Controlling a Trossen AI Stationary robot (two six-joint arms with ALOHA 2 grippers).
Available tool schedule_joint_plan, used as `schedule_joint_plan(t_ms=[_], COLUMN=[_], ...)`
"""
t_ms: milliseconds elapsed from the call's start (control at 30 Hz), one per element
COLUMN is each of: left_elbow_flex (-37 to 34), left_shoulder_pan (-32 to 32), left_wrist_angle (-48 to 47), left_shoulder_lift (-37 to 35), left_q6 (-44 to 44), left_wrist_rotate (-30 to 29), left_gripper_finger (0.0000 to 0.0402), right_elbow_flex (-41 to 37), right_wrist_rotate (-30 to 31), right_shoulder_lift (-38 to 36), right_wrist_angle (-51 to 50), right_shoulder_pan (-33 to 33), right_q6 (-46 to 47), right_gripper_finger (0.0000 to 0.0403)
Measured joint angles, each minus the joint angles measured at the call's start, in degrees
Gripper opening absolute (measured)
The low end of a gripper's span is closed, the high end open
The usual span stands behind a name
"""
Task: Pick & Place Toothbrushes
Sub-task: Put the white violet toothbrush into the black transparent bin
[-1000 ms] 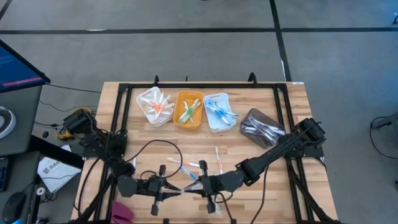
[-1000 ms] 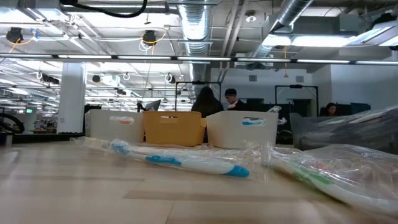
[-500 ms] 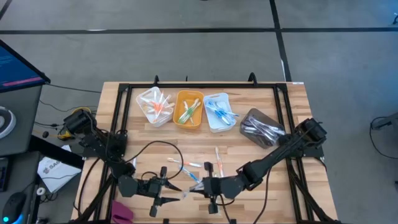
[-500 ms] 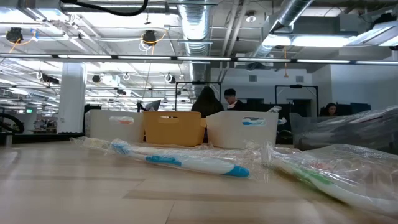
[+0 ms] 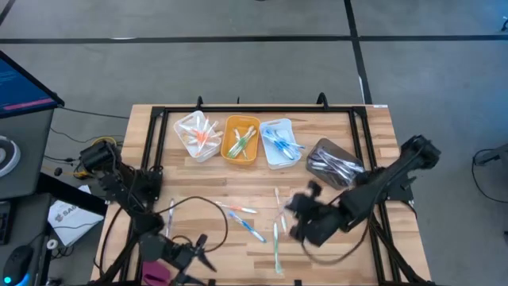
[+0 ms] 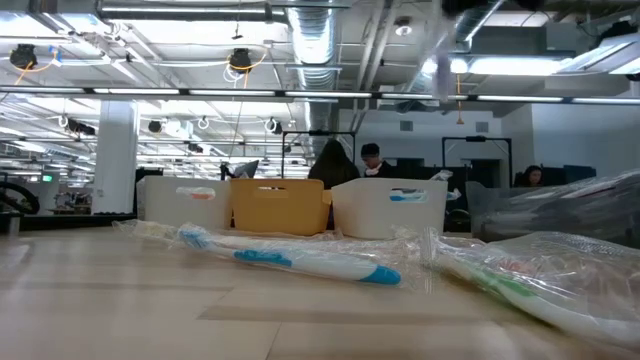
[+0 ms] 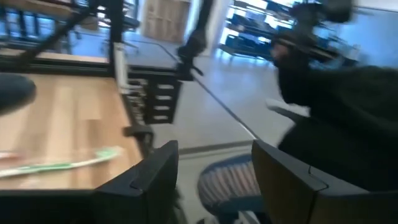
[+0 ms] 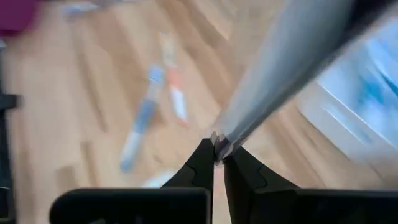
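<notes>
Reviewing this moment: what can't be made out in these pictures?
- Pinched item in the right gripper: right wrist view, motion blur hides its kind and colour.
- Green toothbrush: left wrist view, blurred, with one end cut off by the picture's edge.

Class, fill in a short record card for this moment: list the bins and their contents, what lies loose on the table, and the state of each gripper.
white bin: orange-pink and white toothbrushes
orange bin: green and white toothbrushes
pale bin: blue toothbrushes
grey bin: right of the other bins, toothbrushes in clear wrappers
loose toothbrushes: scattered on the wooden table, in front of the bins
left gripper: open, empty, at the front left edge
right gripper: shut on a clear wrapper, raised above the table
</notes>
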State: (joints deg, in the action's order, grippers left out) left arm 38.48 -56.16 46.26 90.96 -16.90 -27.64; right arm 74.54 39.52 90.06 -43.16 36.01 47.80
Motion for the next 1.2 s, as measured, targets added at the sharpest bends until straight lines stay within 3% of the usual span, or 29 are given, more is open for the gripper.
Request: schedule_joint_plan(t_ms=[167,433,533,700,967,1200], left_elbow_flex=[0.0,0.0,0.0,0.0,0.0,0.0], left_shoulder_pan=[-1.7,-0.9,-0.8,-0.9,-1.0,-1.0], left_wrist_angle=[0.0,-0.3,-0.7,-2.2,-5.8,-6.0], left_shoulder_lift=[0.0,0.0,0.0,0.0,0.0,0.0], left_q6=[0.4,0.5,0.6,0.6,0.3,0.0], left_wrist_rotate=[0.6,0.5,0.5,0.5,1.4,1.8], left_gripper_finger=[0.0194,0.0191,0.0191,0.0188,0.0186,0.0186], right_elbow_flex=[0.0,0.0,-0.2,2.4,9.6,7.5], right_wrist_rotate=[-8.3,-28.4,-35.4,-40.7,-44.4,-44.9], right_shoulder_lift=[-6.3,-6.5,-4.3,2.4,12.0,9.6], right_wrist_angle=[-20.0,-47.1,-45.7,-45.8,-46.0,-47.1], right_shoulder_pan=[-4.8,-20.3,-26.7,-33.6,-38.2,-41.6], right_q6=[15.0,19.9,14.6,6.6,-3.2,-5.9], right_gripper_finger=[0.0006,0.0006,0.0006,0.0006,0.0006,0.0006])
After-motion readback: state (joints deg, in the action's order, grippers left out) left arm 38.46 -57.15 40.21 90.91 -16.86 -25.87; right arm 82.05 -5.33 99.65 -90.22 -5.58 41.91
